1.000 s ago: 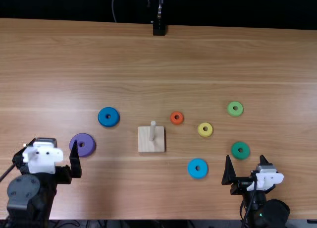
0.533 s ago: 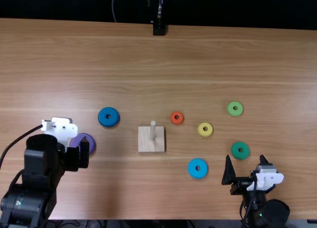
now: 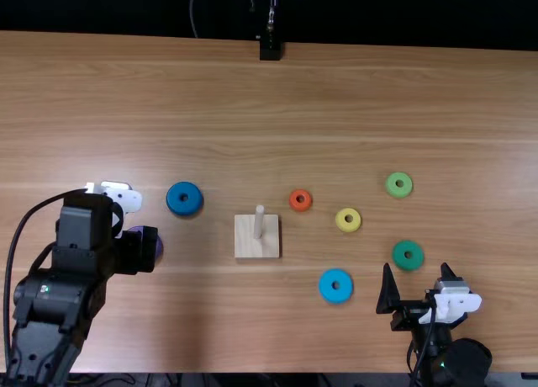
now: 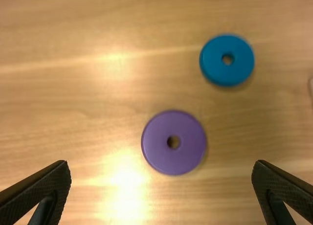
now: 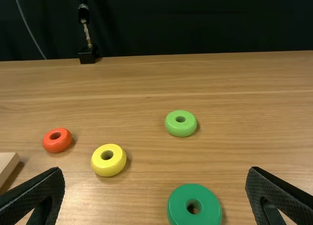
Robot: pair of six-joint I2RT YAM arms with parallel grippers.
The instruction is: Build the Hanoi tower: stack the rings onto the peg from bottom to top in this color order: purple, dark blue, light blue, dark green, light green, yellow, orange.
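Now the left gripper (image 3: 141, 251) overhangs the purple ring (image 4: 158, 146).

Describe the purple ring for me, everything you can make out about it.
The purple ring is a thick, round disc with a small hole through its middle, evenly coloured and smooth, like plastic or painted wood. It lies flat on the table, off the peg, beside the dark blue ring but apart from it, and looks slightly wider. The left gripper partly covers it in the top view; its open fingers do not appear to touch it.
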